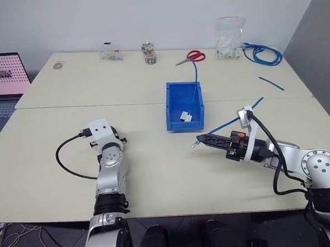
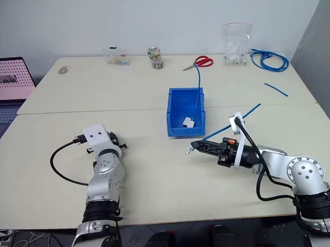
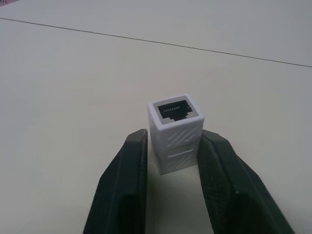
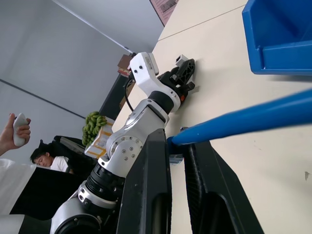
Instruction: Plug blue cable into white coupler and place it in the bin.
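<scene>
Well apart, both pincers [image 1: 197, 142] loaded.

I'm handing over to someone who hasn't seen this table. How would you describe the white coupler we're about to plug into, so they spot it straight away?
Start at the cream table, about midway from front to back on the robot's left side. There the left gripper is closed on a tiny white boxy plastic coupler, dark socket facing the wrist camera. A second small white block lies in the rectangular bright blue plastic bin; this one sits between black fingers.
</scene>
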Controlling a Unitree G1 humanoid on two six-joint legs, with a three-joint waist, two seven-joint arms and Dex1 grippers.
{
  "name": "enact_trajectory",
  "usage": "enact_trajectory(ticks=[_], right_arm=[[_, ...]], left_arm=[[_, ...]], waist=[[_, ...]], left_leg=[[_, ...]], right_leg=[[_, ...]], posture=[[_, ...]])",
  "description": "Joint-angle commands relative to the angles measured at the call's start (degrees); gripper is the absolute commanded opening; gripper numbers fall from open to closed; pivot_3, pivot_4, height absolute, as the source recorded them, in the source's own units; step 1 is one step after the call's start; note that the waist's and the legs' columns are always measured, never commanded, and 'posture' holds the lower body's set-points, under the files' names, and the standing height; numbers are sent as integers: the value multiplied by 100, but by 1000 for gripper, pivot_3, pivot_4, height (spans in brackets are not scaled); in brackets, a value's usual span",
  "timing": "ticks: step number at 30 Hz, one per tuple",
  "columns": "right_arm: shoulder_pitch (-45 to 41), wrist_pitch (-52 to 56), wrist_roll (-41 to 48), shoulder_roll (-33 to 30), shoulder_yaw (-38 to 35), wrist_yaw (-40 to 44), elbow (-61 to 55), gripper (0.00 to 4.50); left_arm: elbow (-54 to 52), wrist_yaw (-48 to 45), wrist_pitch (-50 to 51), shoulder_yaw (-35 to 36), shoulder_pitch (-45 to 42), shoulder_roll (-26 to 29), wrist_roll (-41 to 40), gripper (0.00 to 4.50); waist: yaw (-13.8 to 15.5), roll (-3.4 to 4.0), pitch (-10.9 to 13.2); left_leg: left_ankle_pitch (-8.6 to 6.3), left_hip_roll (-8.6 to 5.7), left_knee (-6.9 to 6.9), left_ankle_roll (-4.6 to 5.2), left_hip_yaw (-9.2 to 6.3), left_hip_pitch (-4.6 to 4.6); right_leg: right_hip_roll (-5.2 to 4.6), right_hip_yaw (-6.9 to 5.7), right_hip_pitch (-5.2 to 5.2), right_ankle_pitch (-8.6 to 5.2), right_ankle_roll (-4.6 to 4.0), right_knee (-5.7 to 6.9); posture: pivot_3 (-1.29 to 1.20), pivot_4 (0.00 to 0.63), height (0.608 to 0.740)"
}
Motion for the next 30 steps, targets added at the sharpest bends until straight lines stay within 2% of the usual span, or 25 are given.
enact_trajectory(ticks=[1, 6, 10, 13, 14, 16, 17, 20, 24, 27, 30], right_arm=[[7, 6, -11, 8, -188, 13, -279, 97], [10, 3, -33, 20, -191, 22, -317, 97], [-91, 94, -256, -109, -123, 241, -482, 97], [-195, 136, -552, -218, -40, 506, -637, 97], [-230, 132, -694, -242, -8, 552, -664, 97], [-430, 124, -1098, -327, 151, 836, -728, 97], [-512, 120, -1272, -346, 221, 965, -747, 97], [-674, -236, -2434, -599, 781, 1560, -1056, 97], [-637, -802, -3626, -780, 1382, 2233, -1357, 97], [-559, -1323, -4507, -837, 1819, 2556, -1496, 97], [-414, -1623, -5024, -740, 2073, 2716, -1549, 97]], left_arm=[[-10, -39, -60, 47, -34, 83, 93, 812], [-429, -383, 221, 75, 159, 188, -91, 812], [-1879, -2594, 610, -605, 977, 563, -936, 812], [-2901, -4123, 974, -1122, 1742, 1213, -1497, 812], [-3142, -4507, 1074, -1247, 1930, 1436, -1621, 812], [-3696, -6393, 951, -2136, 2282, 2310, -1857, 812], [-3823, -7020, 875, -2436, 2354, 2602, -1908, 812], [-2929, -7686, 131, -3012, 1807, 2587, -1385, 812], [-1682, -8180, -686, -3366, 1058, 2321, -874, 812], [-882, -8516, -1204, -3517, 564, 2076, -647, 812], [-381, -8737, -1543, -3520, 293, 1895, -552, 812]], waist=[[-1, 0, 0], [-8, 0, 0], [-27, 1, 0], [-47, 1, 0], [-58, 3, 1], [-76, 3, 1], [-81, 5, 2], [-61, 45, 1], [-38, 38, 1], [-34, 42, -1], [-32, 42, -1]], left_leg=[[0, 0, 0, 0, 0, 0], [0, 2, 0, 0, 0, 0], [0, 3, -3, -1, 4, 0], [-1, 0, -6, -3, 4, -1], [-1, 1, -7, -3, 4, -2], [-1, 2, -9, -3, 1, 0], [-1, 7, -8, -3, -1, -1], [0, 4, -9, -1, 5, 11], [5, 11, -6, 9, 5, 10], [5, 6, -8, 9, 8, 10], [5, 7, -8, 9, 5, 8]], right_leg=[[0, 0, 0, 0, 0, 0], [2, 0, 0, 0, 0, 0], [2, 3, -2, 0, -1, -1], [-3, 3, -6, 0, -3, 0], [-3, 3, -7, 0, -3, -2], [-6, 3, -7, -3, -8, -1], [-3, 3, -7, -10, -19, -4], [1, 0, -1, -18, -34, 0], [13, -5, -1, -23, -16, -4], [14, -6, -2, -18, -5, -3], [14, -5, -3, -18, -4, -4]], posture=[[0, 150, 740], [0, 150, 740], [0, 150, 740], [0, 150, 740], [0, 150, 740], [0, 150, 740], [0, 150, 740], [0, 150, 740], [0, 150, 740], [0, 150, 740], [0, 150, 740]])
